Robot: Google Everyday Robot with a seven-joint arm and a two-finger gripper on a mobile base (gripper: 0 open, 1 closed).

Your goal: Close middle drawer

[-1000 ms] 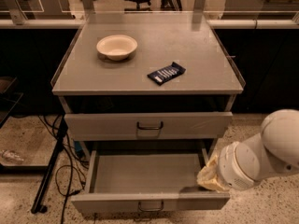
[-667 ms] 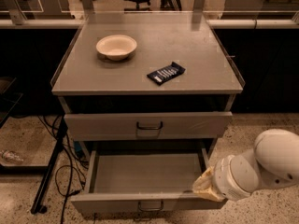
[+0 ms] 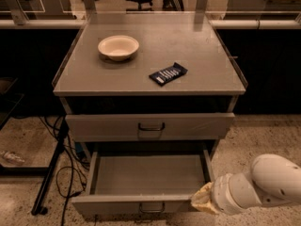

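Note:
The middle drawer (image 3: 141,175) is pulled out wide, low in the camera view. Its grey tray is bare. Its shallow front panel (image 3: 113,204) carries a small dark loop handle (image 3: 152,207) at centre. My gripper (image 3: 201,200) is the tan end of a white arm (image 3: 263,185) that comes in from the lower right. It sits at the right end of the drawer's front panel, at the outer corner. Whether it touches the panel does not show. The taller-fronted drawer (image 3: 149,126) above stands almost flush with the cabinet.
On the cabinet top (image 3: 197,51) stand a cream bowl (image 3: 118,47) and a dark snack bar (image 3: 168,74). A black stand leg (image 3: 49,173) and cables (image 3: 66,182) lie on the speckled floor to the left. A railing (image 3: 254,23) runs behind.
My arm has moved down and a little left, from beside the drawer's right wall to the right end of its front panel. The drawer has not visibly moved.

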